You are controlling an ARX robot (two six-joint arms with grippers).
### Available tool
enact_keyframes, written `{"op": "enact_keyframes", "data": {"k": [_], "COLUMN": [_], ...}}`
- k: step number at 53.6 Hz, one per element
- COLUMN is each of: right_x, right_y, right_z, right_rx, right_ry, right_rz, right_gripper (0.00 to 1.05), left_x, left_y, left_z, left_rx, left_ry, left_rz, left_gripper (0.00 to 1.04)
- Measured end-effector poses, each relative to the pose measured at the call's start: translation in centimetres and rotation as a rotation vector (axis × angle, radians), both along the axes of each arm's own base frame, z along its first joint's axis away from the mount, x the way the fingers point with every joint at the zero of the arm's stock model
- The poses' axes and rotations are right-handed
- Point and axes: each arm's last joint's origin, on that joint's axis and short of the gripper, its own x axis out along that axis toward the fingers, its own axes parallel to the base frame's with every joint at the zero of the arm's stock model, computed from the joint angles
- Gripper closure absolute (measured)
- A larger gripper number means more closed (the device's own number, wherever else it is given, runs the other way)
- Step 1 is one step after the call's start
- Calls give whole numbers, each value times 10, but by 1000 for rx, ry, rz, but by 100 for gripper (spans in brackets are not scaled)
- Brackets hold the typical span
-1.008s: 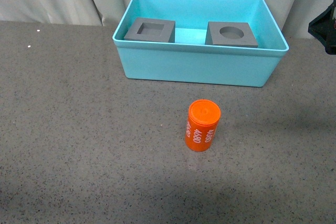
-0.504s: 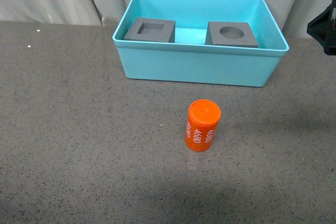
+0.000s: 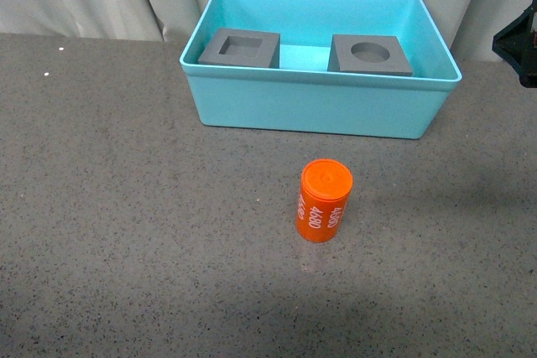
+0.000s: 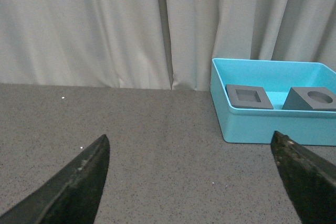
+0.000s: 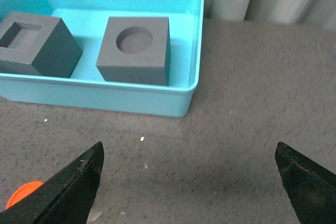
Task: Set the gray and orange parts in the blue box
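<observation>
Gray table [image 3: 126, 207], big blue plastic box [image 3: 319, 111].
Square-holed gray cube [image 3: 239, 48] and round-holed gray cube [image 3: 370, 54] sit inside, orange cylinder [image 3: 323, 201] outside; left gripper [image 4: 190, 137], right gripper [image 5: 189, 145] spread wide.

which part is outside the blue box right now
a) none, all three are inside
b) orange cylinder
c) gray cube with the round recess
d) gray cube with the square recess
b: the orange cylinder stands upright on the table in front of the blue box, while the gray cube with the square recess and the gray cube with the round recess both sit inside it.
</observation>
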Motion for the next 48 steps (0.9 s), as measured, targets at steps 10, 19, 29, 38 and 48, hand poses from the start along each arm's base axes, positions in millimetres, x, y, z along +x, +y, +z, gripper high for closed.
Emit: {"op": "enact_keyframes", "data": {"k": [10,19,29,38,48], "right_x": [4,8,15,22,33], "right_y": [24,50,81,96,111], "right_z": [-6,-16,-23,-42,-65], "right_rx": [-175,-198,-222,-270,-291], "right_ry": [-21,97,196,314,421], "right_rz": [285,463,612,632,642], "right_gripper": [10,10,10,10,10], "left_x": [0,0,0,0,0], "left_y": [0,0,0,0,0], "left_z": [0,0,0,0,0], "left_rx": [1,1,1,1,1], "left_ry": [0,0,0,0,0], "left_rz": [0,0,0,0,0], "left_gripper": [7,7,7,7,7]}}
